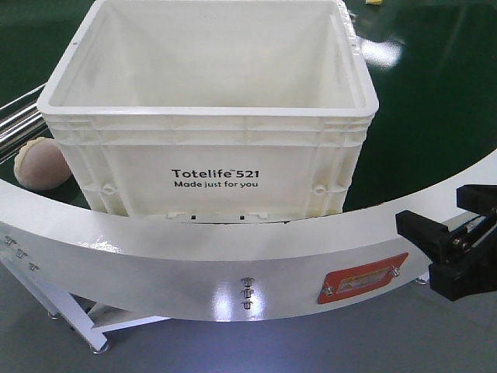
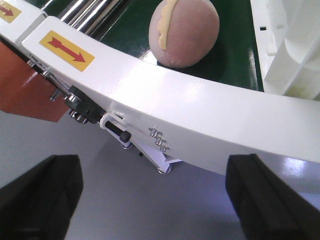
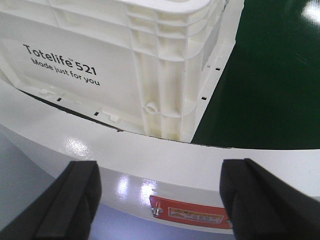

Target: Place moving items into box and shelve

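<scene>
- You have the box [image 1: 210,167], a white crate printed "Totelife 521", standing upright on the green belt [image 1: 435,101]; its front wall sits just behind the white curved rail [image 1: 194,264].
- You find the pinkish-beige bun [image 1: 40,162] on the belt just beside the box's left wall, outside it; the left wrist view shows its pale seam running over the top, and the rail hides its lower edge; you cannot tell whether it touches the box.
- Your left gripper [image 2: 155,200] hangs outside the rail over grey floor; its jaws are spread wide with nothing between them; the bun lies beyond the rail, ahead of it.
- Your right gripper [image 3: 160,200] faces the box's right front corner from outside the rail, near the red label [image 3: 195,215]; its jaws are spread wide and hold nothing.
- Steel rollers [image 2: 95,10] run near the bun; a yellow sticker [image 2: 66,47] with a red arrow sits on the rail.
</scene>
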Available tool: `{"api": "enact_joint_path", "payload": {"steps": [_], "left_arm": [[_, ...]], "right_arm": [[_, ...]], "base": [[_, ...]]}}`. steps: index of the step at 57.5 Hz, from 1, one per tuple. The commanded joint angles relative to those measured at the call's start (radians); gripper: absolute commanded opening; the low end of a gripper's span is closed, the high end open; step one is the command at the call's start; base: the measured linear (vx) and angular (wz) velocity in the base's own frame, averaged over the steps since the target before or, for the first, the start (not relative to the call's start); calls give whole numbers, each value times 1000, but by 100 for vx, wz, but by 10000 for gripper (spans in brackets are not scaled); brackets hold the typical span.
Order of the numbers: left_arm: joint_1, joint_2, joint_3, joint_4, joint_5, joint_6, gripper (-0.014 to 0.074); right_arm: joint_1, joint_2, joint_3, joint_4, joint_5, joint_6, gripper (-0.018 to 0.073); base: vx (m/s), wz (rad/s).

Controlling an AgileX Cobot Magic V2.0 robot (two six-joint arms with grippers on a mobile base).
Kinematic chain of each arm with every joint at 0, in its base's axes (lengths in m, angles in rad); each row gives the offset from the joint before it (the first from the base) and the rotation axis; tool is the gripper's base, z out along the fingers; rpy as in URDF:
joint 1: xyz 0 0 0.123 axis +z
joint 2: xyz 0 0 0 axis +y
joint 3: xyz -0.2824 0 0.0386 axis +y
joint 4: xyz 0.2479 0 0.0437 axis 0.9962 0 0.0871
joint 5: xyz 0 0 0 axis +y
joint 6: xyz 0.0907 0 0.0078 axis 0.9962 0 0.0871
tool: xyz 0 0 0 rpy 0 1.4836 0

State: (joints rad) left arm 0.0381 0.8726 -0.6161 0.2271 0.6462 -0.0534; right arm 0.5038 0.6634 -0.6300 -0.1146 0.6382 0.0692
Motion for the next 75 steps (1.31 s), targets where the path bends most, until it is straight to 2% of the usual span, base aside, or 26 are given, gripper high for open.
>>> {"api": "enact_joint_path", "payload": {"steps": [1,10,23,34,50,64,75], "left_arm": [[-4,49,-36,16,-165,3,681],[-4,157,-42,12,-291,9,632],[-4,350,-152,16,-279,6,575],[-4,510,-255,65,-268,7,573],[-4,723,-383,64,-285,6,573],[-4,851,-421,64,-363,6,573],[-4,889,-421,64,-369,6,552]], "right_arm": [[-2,-3,-28,-14,-71,-4,536],[-2,-3,-28,-14,-71,-4,536],[-2,-3,-28,-14,-71,-4,536],[-2,-3,-28,-14,-71,-4,536],[-2,-3,-28,-14,-69,-4,536],[-2,-3,-28,-14,-69,-4,536],[-2,-3,-28,-14,-69,-4,536]], "base": [[0,0],[0,0],[0,0],[0,0],[0,0],[0,0],[0,0]]}}
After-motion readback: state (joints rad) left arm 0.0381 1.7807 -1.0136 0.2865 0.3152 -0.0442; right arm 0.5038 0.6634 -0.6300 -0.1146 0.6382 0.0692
